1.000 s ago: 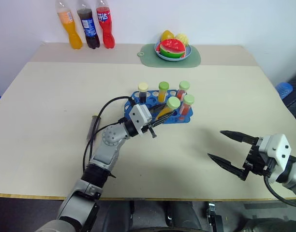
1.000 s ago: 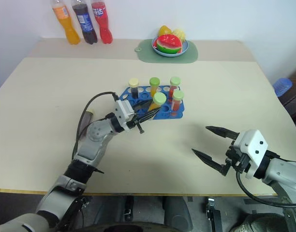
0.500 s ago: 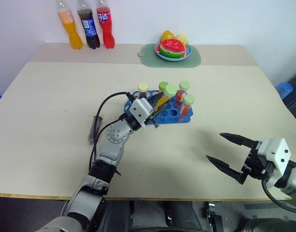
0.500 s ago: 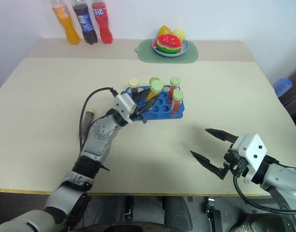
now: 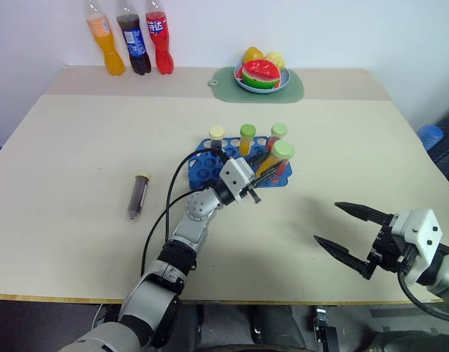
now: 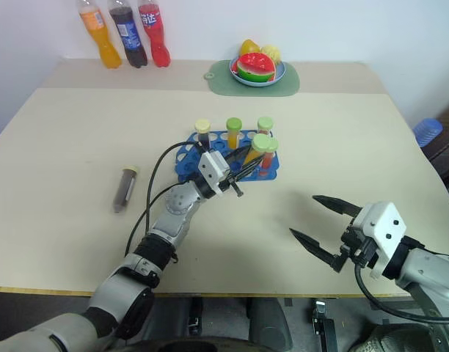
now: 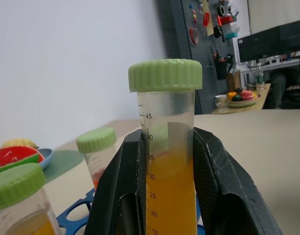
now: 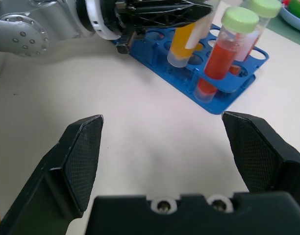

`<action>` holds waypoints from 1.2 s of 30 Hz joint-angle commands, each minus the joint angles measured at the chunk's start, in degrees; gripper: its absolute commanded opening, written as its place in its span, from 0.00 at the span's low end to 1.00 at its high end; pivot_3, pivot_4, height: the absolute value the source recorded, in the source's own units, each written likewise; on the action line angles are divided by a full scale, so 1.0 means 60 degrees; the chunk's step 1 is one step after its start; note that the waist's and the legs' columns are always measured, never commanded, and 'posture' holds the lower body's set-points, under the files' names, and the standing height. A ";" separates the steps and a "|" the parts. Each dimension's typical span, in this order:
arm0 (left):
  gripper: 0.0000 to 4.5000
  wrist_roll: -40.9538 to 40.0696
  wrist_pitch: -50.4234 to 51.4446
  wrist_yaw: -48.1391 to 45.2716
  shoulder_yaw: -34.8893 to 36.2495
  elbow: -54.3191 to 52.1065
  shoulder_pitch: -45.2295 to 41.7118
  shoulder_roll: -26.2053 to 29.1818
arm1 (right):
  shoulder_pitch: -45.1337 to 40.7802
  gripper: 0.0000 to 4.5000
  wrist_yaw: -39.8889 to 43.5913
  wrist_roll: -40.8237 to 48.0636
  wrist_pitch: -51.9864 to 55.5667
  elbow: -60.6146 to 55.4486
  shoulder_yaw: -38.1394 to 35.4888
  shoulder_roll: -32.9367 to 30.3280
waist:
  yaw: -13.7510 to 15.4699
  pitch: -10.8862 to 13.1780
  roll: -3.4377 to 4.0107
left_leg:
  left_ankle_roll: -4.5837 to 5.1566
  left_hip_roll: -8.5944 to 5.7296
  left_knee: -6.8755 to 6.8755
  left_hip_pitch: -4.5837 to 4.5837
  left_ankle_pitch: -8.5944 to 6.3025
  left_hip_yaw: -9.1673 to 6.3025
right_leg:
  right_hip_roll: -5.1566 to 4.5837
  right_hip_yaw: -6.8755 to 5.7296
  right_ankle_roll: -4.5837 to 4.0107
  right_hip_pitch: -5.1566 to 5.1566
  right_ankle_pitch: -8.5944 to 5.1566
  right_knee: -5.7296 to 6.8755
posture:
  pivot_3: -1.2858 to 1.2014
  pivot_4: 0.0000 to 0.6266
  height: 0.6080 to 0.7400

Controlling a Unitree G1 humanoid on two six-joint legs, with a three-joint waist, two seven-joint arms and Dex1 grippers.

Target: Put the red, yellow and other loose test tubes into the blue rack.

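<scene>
My left gripper (image 5: 263, 163) is shut on an orange-yellow test tube (image 5: 274, 158) with a green cap. It holds the tube tilted over the front right part of the blue rack (image 5: 210, 166). The wrist view shows both black fingers (image 7: 125, 171) clamped on the tube (image 7: 167, 186). The tube's lower end (image 8: 182, 51) hangs right at the rack's holes (image 8: 157, 51); whether it is inside one I cannot tell. Several capped tubes stand in the rack, among them a red one (image 8: 222, 51). A dark brown tube (image 5: 139, 195) lies loose on the table to the left. My right gripper (image 5: 327, 222) hovers open near the front right.
Three soda bottles (image 5: 129, 40) stand at the far left of the table's back edge. A pale green mat with a fruit plate (image 5: 262, 76) lies at the back middle. My left arm's black cable (image 5: 171, 205) loops over the table between the rack and the loose tube.
My left gripper carried the orange-yellow tube to the right, to the rack's front right corner, baring the dark brown tube on the table. The right gripper stayed put.
</scene>
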 commanded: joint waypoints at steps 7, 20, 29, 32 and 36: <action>0.16 0.0283 0.0052 0.0731 0.0454 0.0763 -0.0256 0.0306 | -0.0129 0.95 -0.0112 0.0060 -0.0078 -0.0282 0.0081 0.0248 | 0.0004 -0.0007 0.0004 | 0.0000 0.0000 0.0000 0.0012 0.0000 -0.0010 | 0.0000 -0.0010 0.0000 0.0026 0.0000 -0.0008 | 0.52 0.24 1.00; 0.16 -0.0363 0.0607 -0.0559 0.0265 0.0235 0.0086 -0.0053 | -0.0121 0.95 -0.0182 -0.0019 -0.0151 -0.0197 0.0079 0.0332 | 0.0003 -0.0009 0.0005 | 0.0004 0.0001 -0.0002 0.0007 -0.0002 -0.0028 | 0.0001 -0.0029 -0.0002 0.0034 -0.0001 -0.0023 | 0.52 0.24 1.00; 0.16 -0.0509 0.1094 -0.0753 0.0423 0.0356 -0.0061 -0.0032 | 0.0107 0.95 -0.0225 -0.0055 -0.0270 -0.0177 -0.0086 0.0456 | 0.0009 -0.0009 0.0005 | 0.0006 0.0000 -0.0002 0.0007 -0.0004 -0.0034 | 0.0000 -0.0035 -0.0002 0.0043 -0.0001 -0.0038 | 0.52 0.24 1.00; 0.16 -0.1565 0.1527 -0.1642 0.0659 -0.0151 0.0086 -0.0166 | 0.0084 0.95 -0.0285 -0.0076 -0.0286 -0.0167 -0.0033 0.0464 | 0.0003 -0.0009 0.0006 | 0.0006 0.0001 -0.0002 0.0007 -0.0004 -0.0037 | 0.0000 -0.0039 -0.0002 0.0048 -0.0001 -0.0044 | 0.52 0.24 1.00; 0.56 -0.1406 0.1372 -0.1015 0.0943 -0.0500 -0.0090 -0.0183 | -0.0024 0.95 -0.0380 -0.0132 -0.0342 -0.0103 0.0124 0.0505 | 0.0007 -0.0008 0.0004 | 0.0006 0.0001 -0.0002 0.0000 -0.0004 -0.0047 | 0.0000 -0.0047 -0.0002 0.0047 0.0000 -0.0051 | 0.52 0.24 1.00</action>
